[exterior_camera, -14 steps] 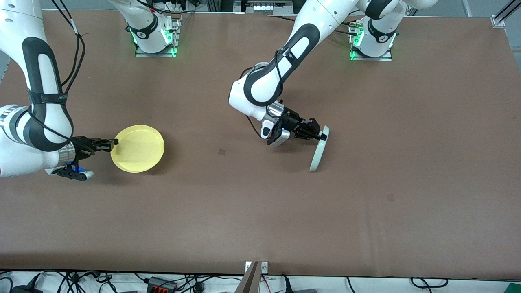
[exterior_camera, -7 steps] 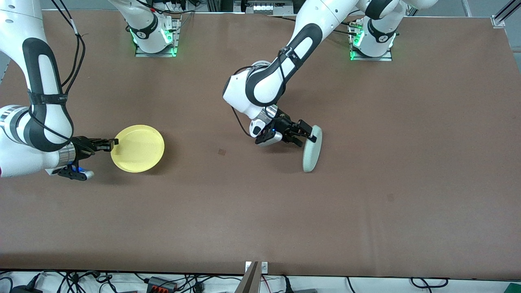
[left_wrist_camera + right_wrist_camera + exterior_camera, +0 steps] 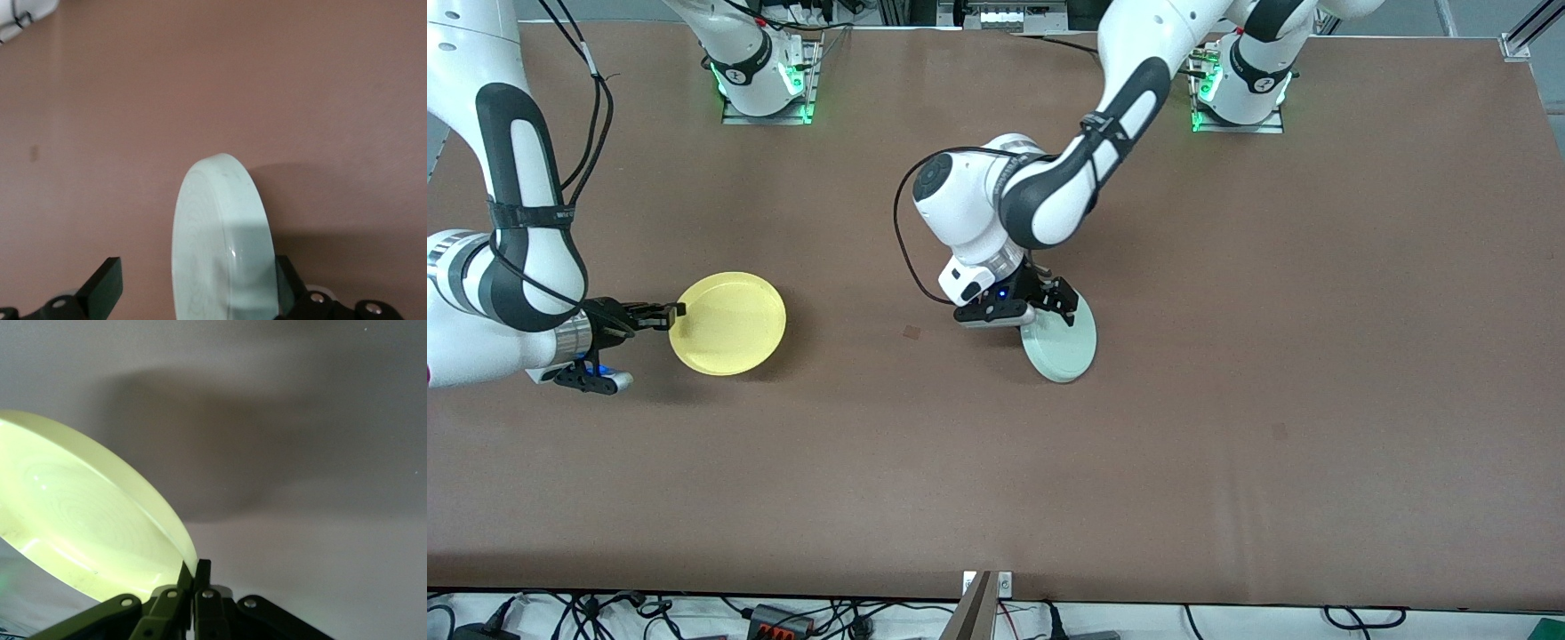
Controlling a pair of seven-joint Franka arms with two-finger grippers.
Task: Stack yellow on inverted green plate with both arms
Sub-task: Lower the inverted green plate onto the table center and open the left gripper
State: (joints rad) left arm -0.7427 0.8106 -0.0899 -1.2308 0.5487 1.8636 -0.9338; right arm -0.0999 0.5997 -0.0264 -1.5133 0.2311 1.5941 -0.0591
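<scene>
Smooth round green plate (image 3: 1060, 342) tilts between the spread left end effector (image 3: 1052, 307); right end effector (image 3: 669, 313) pinches yellow (image 3: 729, 324) rim.

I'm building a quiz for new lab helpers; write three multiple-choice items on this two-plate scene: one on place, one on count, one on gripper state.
1. The green plate lies
A. toward the right arm's end
B. near mid-table
C. on the yellow plate

2. Plates on the table:
A. one
B. two
C. three

3. The right gripper is
A. shut on the yellow plate
B. open
C. shut on nothing

Key: 1 B, it sits under the left gripper at mid-table; 2 B, one yellow, one green; 3 A, its fingers pinch the rim.
</scene>
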